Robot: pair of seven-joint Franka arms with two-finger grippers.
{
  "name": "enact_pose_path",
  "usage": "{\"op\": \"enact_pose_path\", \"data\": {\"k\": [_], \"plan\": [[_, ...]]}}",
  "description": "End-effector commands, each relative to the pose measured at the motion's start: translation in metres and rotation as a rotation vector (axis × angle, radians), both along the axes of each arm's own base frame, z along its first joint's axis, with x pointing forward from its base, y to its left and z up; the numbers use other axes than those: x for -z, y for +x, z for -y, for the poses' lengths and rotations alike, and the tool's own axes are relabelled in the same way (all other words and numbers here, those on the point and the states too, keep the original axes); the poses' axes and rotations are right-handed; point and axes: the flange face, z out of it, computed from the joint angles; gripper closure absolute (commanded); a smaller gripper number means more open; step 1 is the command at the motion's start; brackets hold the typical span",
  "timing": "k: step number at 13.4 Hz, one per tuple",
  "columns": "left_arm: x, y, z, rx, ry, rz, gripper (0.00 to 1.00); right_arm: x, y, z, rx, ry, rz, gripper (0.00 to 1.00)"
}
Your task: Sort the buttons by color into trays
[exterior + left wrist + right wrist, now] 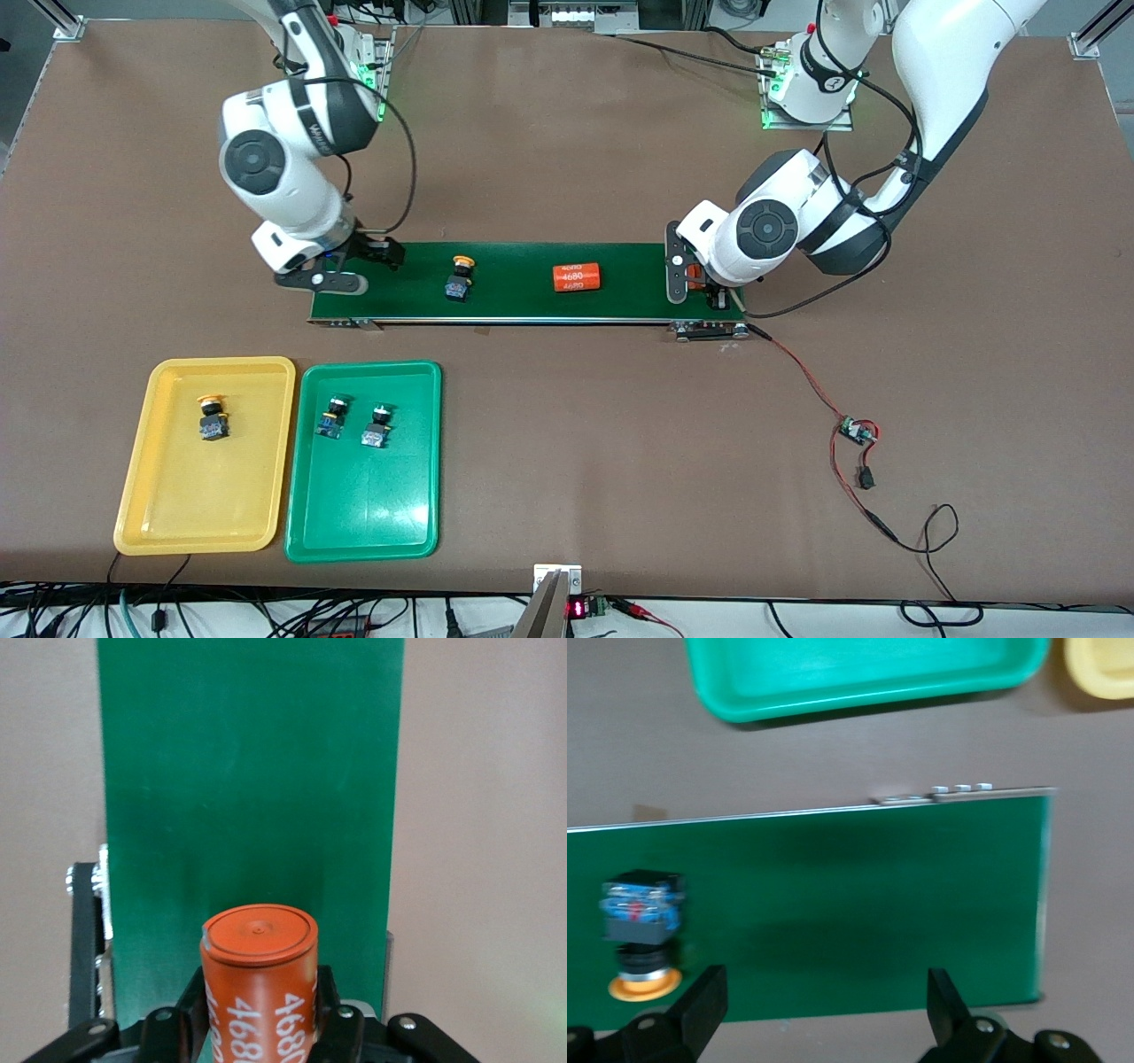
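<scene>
From the front, a long dark-green belt (523, 282) lies across the middle of the table (567, 461). On it sit a yellow-capped button (460, 276), toward the right arm's end, and an orange cylinder (577, 277) marked 4680 near the belt's middle. Nearer the front camera than the belt lie two trays side by side: the yellow tray (142, 461), closest to the right arm's end of the table, holds one yellow button (213, 418), and the green tray (372, 514) beside it holds two green-capped buttons (330, 416) (376, 426) next to each other. The right gripper (359, 266) hangs low over the belt's end on the right arm's side, fingers spread wide and empty, just beside the button on the belt. The left gripper (704, 288) is down at the belt's other end. In the left wrist view, the left gripper (261, 1028) clamps a second orange cylinder (259, 983) marked 4680 between its fingers, above the belt (248, 771). In the right wrist view, the right gripper (824, 1010) shows two widely parted fingers (704, 1001) with nothing between them; the yellow-capped button (642, 935) lies on its side on the belt (859, 895) just beside one finger, with the edges of the green tray (868, 682) and yellow tray (1099, 669) in sight.
</scene>
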Motion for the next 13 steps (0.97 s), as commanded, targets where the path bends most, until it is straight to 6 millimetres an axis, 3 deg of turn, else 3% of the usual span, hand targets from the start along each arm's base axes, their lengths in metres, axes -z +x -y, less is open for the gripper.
{"op": "enact_pose_path", "data": {"k": [1, 3, 4, 5, 8, 10, 11, 13], "plan": [[0.005, -0.013, 0.018, 0.055, 0.001, 0.017, 0.96, 0.015, 0.001, -0.017, -0.017, 0.001, 0.023, 0.00], [0.013, -0.014, 0.020, 0.056, -0.017, 0.018, 0.79, 0.016, 0.005, -0.027, -0.044, 0.012, 0.051, 0.00], [0.014, -0.015, 0.023, 0.068, -0.011, 0.023, 0.51, 0.019, 0.006, -0.037, -0.059, 0.013, 0.051, 0.00], [0.013, -0.016, 0.024, 0.077, -0.005, 0.025, 0.03, 0.022, 0.004, -0.047, -0.065, 0.013, 0.050, 0.00], [0.000, -0.013, 0.022, 0.085, 0.010, 0.046, 0.00, 0.033, 0.002, -0.058, -0.074, 0.014, 0.043, 0.00], [-0.018, 0.004, 0.004, 0.055, 0.035, 0.083, 0.00, 0.050, 0.004, -0.058, -0.072, 0.012, 0.041, 0.00], [-0.030, 0.013, -0.002, 0.039, 0.036, 0.110, 0.00, 0.059, 0.005, -0.058, -0.072, 0.014, 0.046, 0.07], [-0.057, 0.044, -0.045, -0.033, 0.043, 0.169, 0.00, 0.078, 0.009, -0.057, -0.070, 0.018, 0.061, 0.29]]}}
